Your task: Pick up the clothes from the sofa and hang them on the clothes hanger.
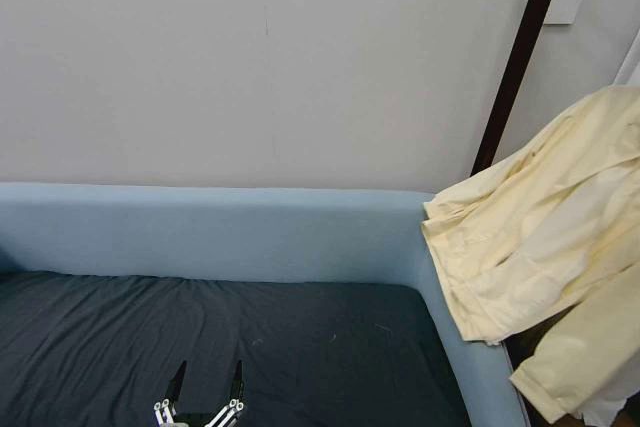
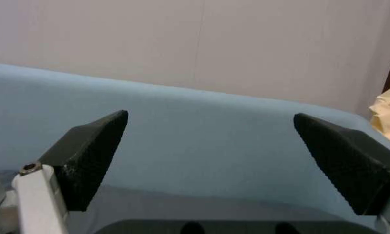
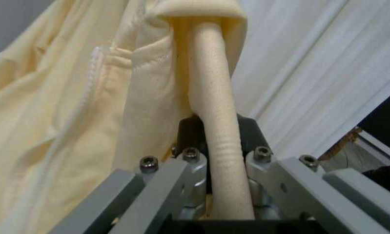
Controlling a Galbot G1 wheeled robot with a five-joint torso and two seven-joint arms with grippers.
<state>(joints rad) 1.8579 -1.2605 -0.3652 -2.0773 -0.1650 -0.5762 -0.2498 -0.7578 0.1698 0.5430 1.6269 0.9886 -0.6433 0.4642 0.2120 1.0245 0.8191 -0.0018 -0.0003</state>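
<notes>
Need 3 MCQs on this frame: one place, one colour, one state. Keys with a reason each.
1. Where along the sofa is the yellow garment? A) left end B) right end, by the dark rack C) middle
2. Seat cushion colour? A) dark B) red C) white
3. Right gripper state? A) open, empty B) shut on the yellow garment C) shut on a pillow
Key: B, it hangs at the right armrest in the head view; A, dark fabric; B, a rolled fold is clamped in it, while the left gripper hovers open over the seat.
</notes>
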